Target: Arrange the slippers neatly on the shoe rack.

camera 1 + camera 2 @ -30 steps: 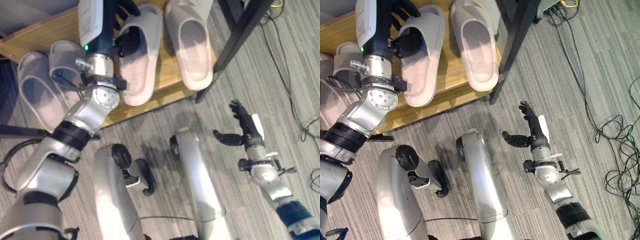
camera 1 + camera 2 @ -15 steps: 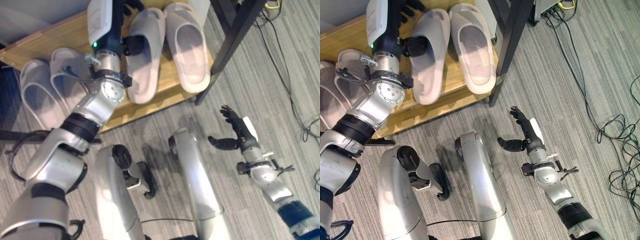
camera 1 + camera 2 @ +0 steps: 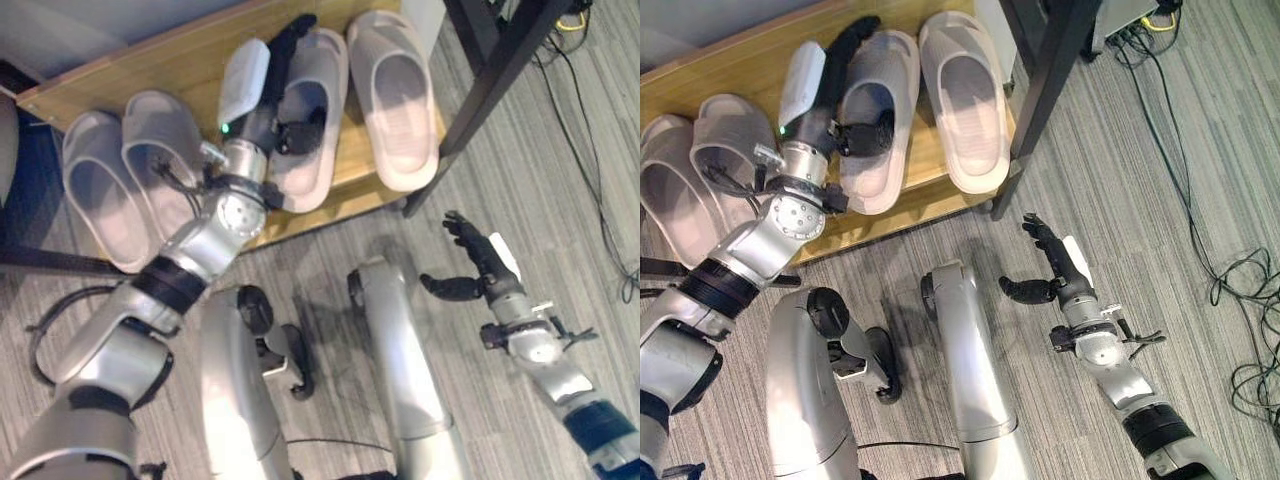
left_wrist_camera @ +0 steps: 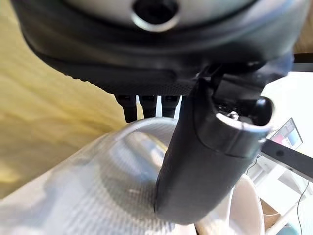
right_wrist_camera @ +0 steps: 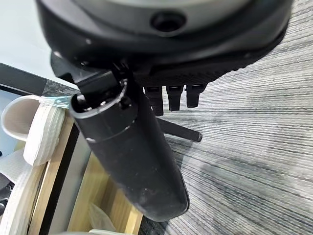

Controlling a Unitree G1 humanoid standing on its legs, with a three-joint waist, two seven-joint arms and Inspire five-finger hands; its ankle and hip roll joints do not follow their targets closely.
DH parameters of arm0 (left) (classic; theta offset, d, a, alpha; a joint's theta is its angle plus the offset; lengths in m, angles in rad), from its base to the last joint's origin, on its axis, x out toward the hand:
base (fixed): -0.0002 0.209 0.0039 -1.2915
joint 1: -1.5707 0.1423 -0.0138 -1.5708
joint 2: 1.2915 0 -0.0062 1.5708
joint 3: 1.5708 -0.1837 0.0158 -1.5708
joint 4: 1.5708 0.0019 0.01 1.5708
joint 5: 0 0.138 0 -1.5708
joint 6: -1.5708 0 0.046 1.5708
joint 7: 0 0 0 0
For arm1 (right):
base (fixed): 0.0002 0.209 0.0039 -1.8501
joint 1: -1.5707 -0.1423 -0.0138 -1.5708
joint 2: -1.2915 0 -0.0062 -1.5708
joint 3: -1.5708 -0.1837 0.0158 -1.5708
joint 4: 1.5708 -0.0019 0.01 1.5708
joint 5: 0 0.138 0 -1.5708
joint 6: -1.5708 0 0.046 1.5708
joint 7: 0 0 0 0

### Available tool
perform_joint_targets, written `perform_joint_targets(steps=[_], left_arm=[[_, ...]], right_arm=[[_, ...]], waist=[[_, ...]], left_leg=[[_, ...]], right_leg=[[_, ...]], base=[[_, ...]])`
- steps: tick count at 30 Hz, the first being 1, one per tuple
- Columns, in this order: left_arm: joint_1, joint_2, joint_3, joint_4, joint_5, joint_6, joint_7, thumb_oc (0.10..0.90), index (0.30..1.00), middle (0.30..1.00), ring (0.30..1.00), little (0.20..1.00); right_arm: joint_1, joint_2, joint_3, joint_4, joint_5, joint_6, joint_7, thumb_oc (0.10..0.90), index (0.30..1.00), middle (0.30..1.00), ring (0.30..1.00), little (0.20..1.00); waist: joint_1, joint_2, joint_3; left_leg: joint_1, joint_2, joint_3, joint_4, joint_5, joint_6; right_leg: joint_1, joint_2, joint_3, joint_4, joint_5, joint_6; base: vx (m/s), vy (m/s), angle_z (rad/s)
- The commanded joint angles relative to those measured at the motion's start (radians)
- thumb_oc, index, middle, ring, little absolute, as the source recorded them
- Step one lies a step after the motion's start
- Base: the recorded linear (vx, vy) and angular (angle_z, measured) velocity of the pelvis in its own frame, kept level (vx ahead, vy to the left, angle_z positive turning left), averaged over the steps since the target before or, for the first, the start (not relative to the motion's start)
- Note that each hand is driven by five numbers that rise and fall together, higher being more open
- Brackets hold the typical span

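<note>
Left hand (image 3: 845, 85) open at 3rd slipper (image 3: 878, 120), thumb inside, squaring it beside 4th slipper (image 3: 965, 100) on shoe rack (image 3: 740, 60). Next: draw it away, I guess. Right hand (image 3: 1055, 270) relaxed, fingers apart, idle.

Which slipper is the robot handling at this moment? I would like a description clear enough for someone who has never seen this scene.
Start at the low wooden shoe rack with four pale slippers in a row. The one meant is the third slipper from the robot's left, beside the rightmost slipper. It alone has the left hand on it, thumb in its opening, and it lies tilted against its straighter neighbour.
</note>
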Motion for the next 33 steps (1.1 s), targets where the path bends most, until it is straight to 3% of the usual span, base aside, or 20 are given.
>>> perform_joint_targets(steps=[1,17,23,24,33], left_arm=[[-0.102,0.039,0.095,-0.101,-0.003,-0.107,0.041,0.8,0.9,0.9,0.9,0.9],[0.039,0.082,0.234,-0.365,-0.182,-0.209,0.043,0.8,0.9,0.9,0.9,0.9],[0.17,0.144,0.277,-0.476,-0.34,-0.244,-0.063,0.8,0.9,0.9,0.9,0.9],[0.274,0.17,0.314,-0.533,-0.411,-0.254,-0.12,0.8,0.9,0.9,0.9,0.9],[0.464,0.172,0.395,-0.66,-0.583,-0.26,-0.237,0.8,0.9,0.9,0.9,0.9]], right_arm=[[-0.036,-0.034,-0.104,-0.151,0.035,-0.089,-0.014,0.8,0.9,0.9,0.9,0.9],[0.036,-0.026,-0.12,-0.196,-0.029,-0.074,-0.018,0.8,0.9,0.9,0.9,0.9],[0.062,-0.028,-0.139,-0.21,-0.053,-0.055,-0.014,0.8,0.9,0.9,0.9,0.9],[0.075,-0.03,-0.156,-0.209,-0.053,-0.049,-0.001,0.8,0.9,0.9,0.9,0.9],[0.107,-0.03,-0.177,-0.218,-0.048,-0.051,0.016,0.8,0.9,0.9,0.9,0.9]], waist=[[0.024,-0.03,-0.029],[0.043,-0.036,-0.029],[0.056,-0.026,-0.029],[0.069,-0.019,-0.029],[0.074,-0.018,-0.029]], left_leg=[[0.028,-0.112,-0.049,0.022,-0.101,0.014],[0.028,-0.117,-0.038,0.017,-0.106,0.0],[0.028,-0.117,-0.045,0.016,-0.109,-0.006],[0.028,-0.116,-0.051,0.019,-0.11,-0.01],[0.028,-0.113,-0.047,0.012,-0.114,-0.012]], right_leg=[[0.06,-0.074,0.036,-0.016,-0.024,-0.067],[0.06,-0.08,0.054,0.017,-0.034,-0.081],[0.06,-0.082,0.058,0.025,-0.036,-0.087],[0.06,-0.082,0.057,0.033,-0.034,-0.087],[0.06,-0.086,0.065,0.035,-0.037,-0.094]], base=[[0.0,0.0,0.03],[0.0,-0.028,0.08],[0.01,-0.018,0.06],[0.01,0.006,0.08],[0.01,-0.001,0.04]])
